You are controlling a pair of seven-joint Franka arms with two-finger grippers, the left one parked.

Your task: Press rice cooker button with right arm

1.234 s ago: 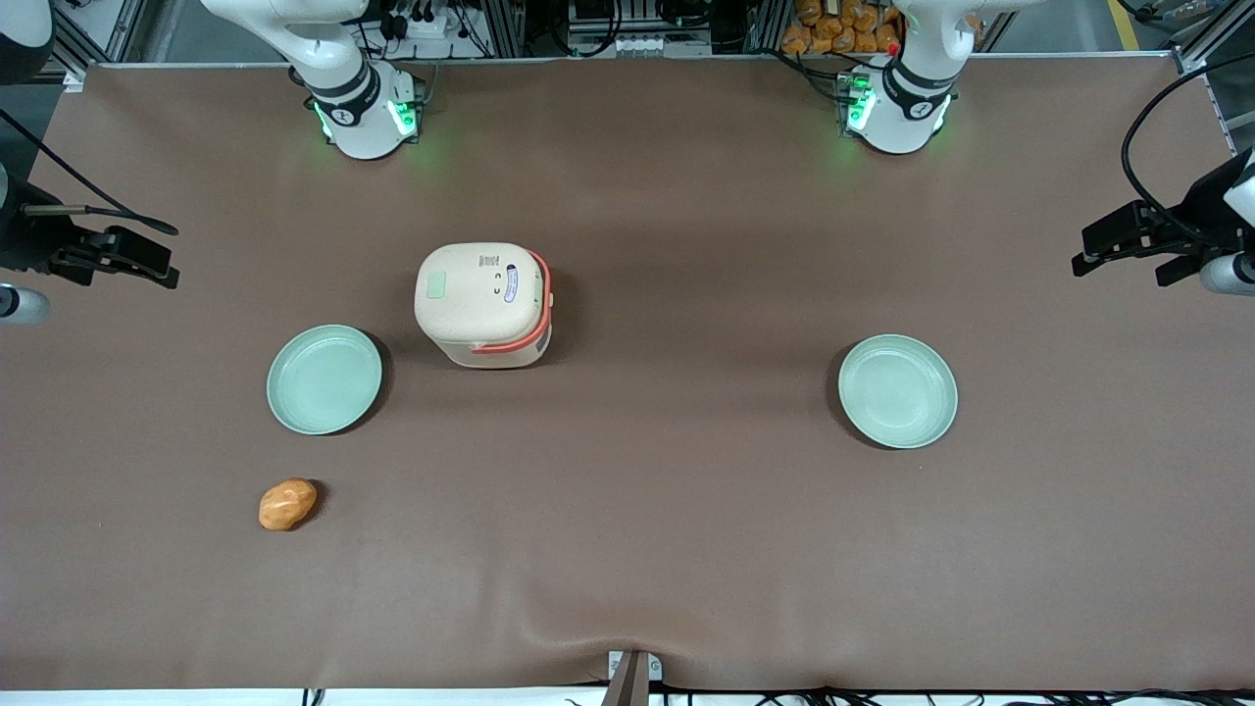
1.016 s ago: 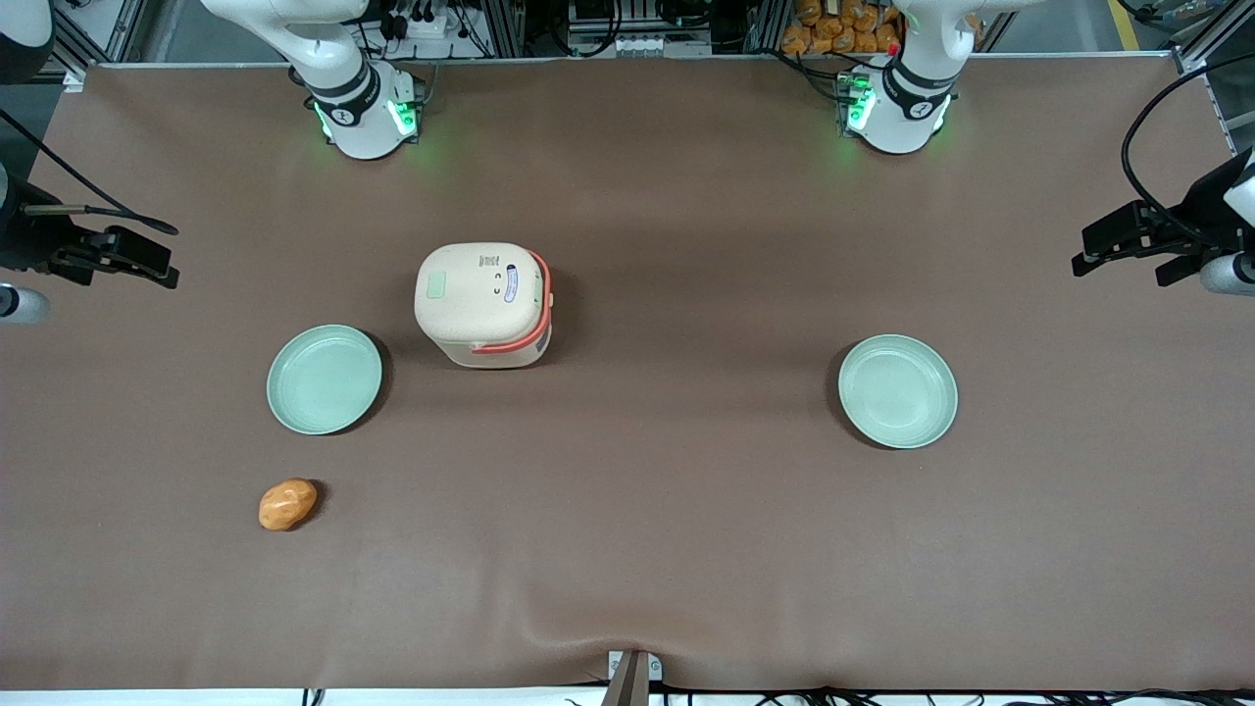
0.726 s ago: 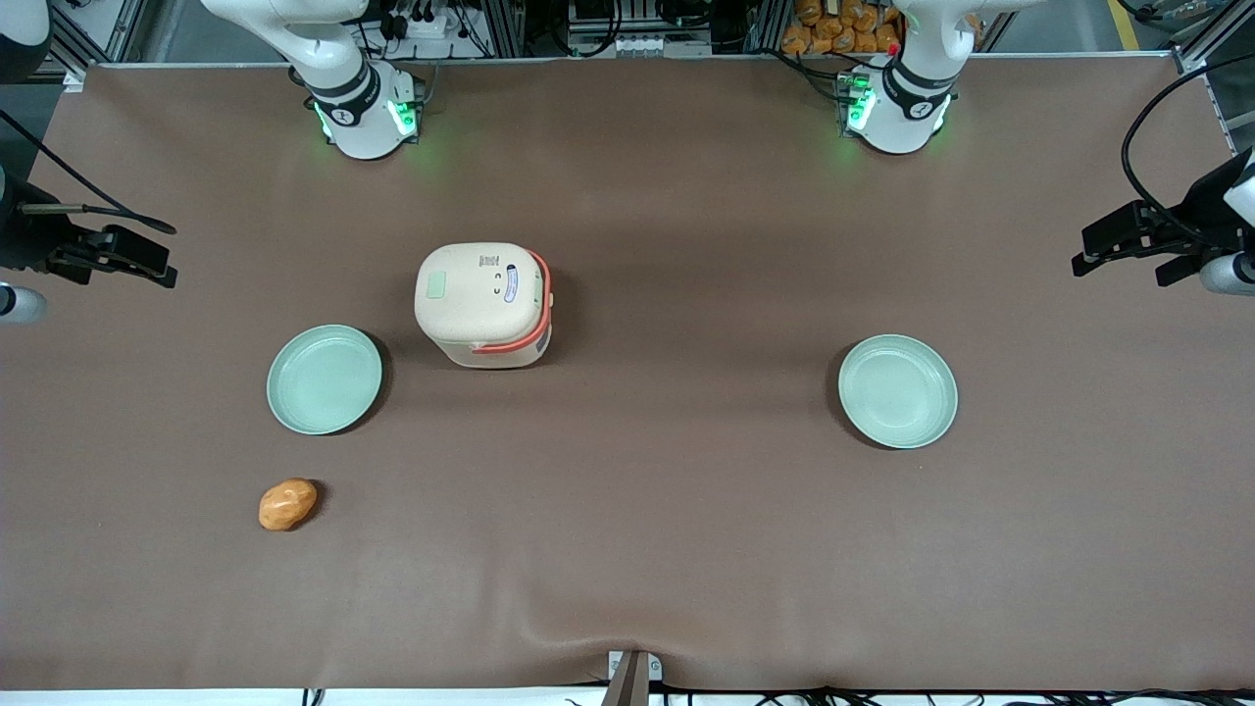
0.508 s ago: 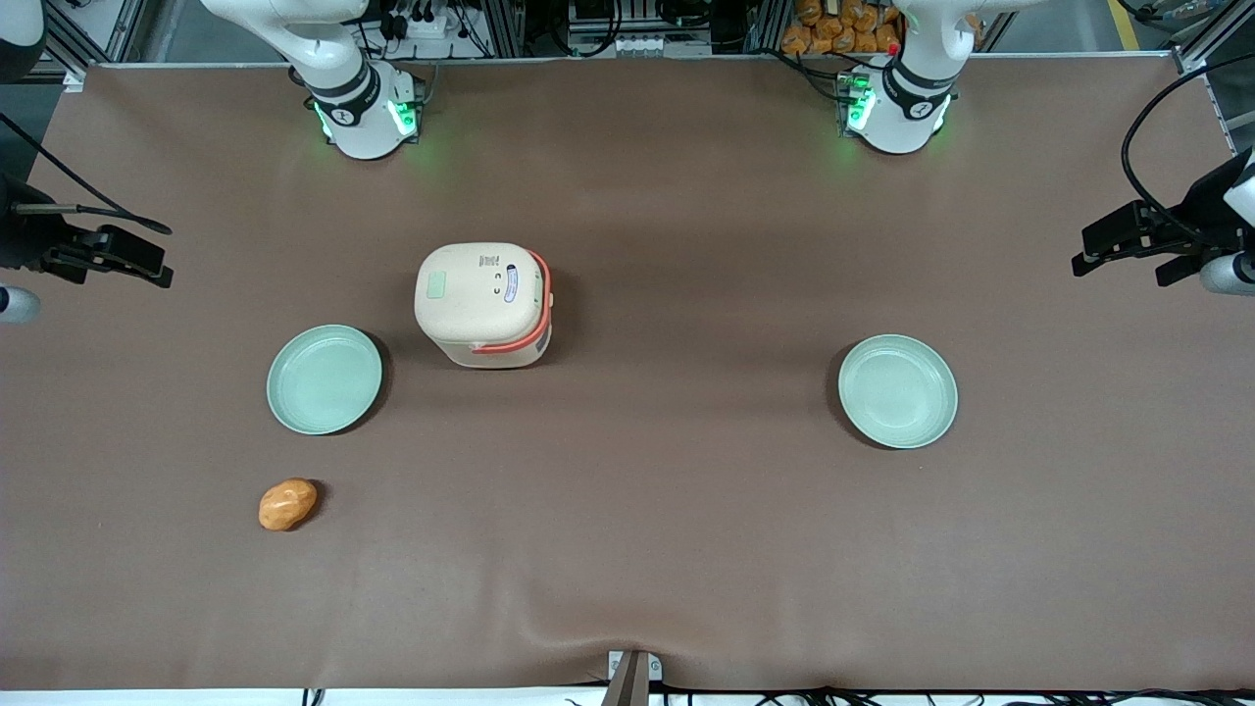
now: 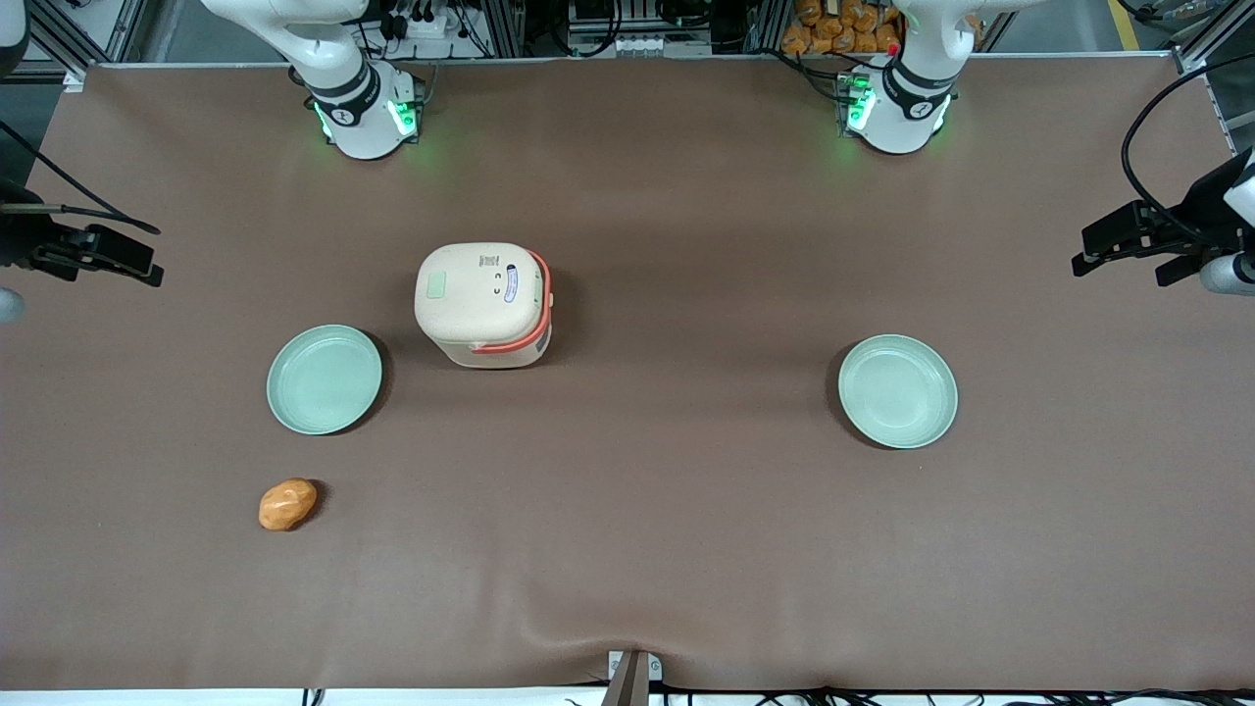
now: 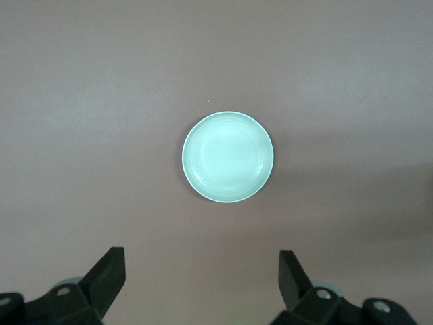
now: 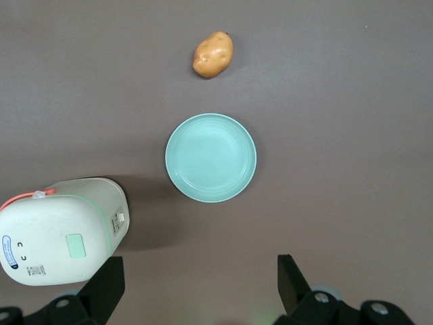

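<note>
2 black fingers of the right arm's end effector (image 7: 199,288) sit spread apart, high above the brown surface (image 5: 686,510). The small pale green button (image 7: 76,245) tops the cream rice cooker (image 7: 57,230), untouched.

Overhead front view (wrist views straight down)

Brown table mat (image 5: 686,245), aluminium frame rails (image 5: 490,25), cables along the table's edge
</note>
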